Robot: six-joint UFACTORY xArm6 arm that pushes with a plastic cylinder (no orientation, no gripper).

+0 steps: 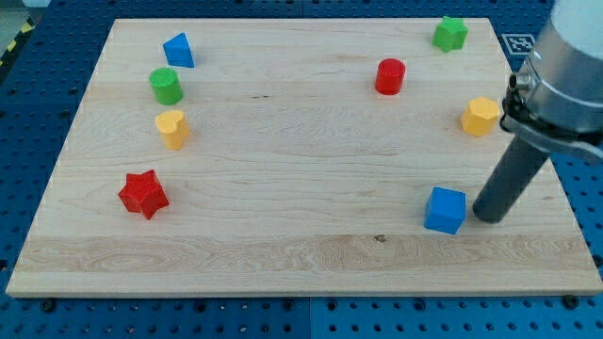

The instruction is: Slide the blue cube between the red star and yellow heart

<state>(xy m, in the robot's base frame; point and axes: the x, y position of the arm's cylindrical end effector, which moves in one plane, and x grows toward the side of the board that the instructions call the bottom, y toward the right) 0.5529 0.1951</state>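
Observation:
The blue cube (445, 209) sits at the lower right of the wooden board (301, 254). My tip (488, 217) rests on the board just to the right of the cube, a small gap away. The red star (143, 194) lies at the lower left. The yellow heart (172, 128) lies above it, a little to the right. The rod rises up and to the right toward the arm (565, 75) at the view's right edge.
A green cylinder (166, 86) and a blue triangular block (178, 50) lie at the upper left. A red cylinder (390, 76), a green star-like block (450, 34) and a yellow hexagon (480, 116) lie at the upper right. Blue pegboard (28, 141) surrounds the board.

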